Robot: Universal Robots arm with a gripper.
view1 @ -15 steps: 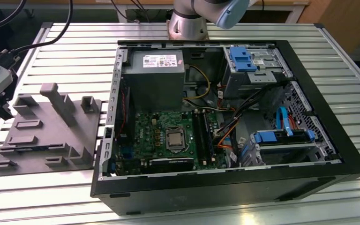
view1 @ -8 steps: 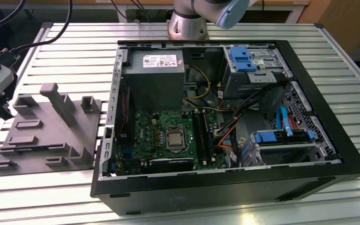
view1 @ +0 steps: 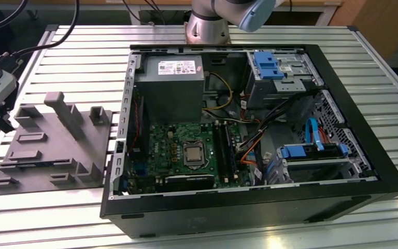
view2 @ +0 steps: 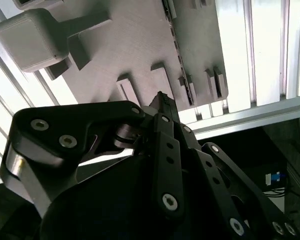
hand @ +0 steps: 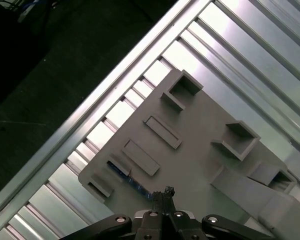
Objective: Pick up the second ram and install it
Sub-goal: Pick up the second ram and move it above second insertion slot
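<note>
Found the gripper at the exterior view's left, above the outer edge of the grey holder tray lying flat on the slatted metal counter. Saw the fingers drawn narrow in both wrist views, the two tips almost together and pointing down at the tray. Noticed nothing held between them.

Located the second ram in the first wrist view as a thin dark strip with a bluish shine, standing on its long edge in a slot of the tray, close to the tray's border and beside flat grey blocks. Placed it just beside the fingertips in that picture, with one end hidden behind them; could not tell whether touching them or lying lower. Counted also some taller grey posts on the tray, well apart from the strip.

Saw, at the exterior view's right of the tray and just beside it, an open black computer case lying on its side. Made out inside it a green motherboard, long dark memory slots beside the processor socket, a grey power supply, blue drive brackets and loose orange cables. Saw the arm's base behind the case, at the far side of the counter.
</note>
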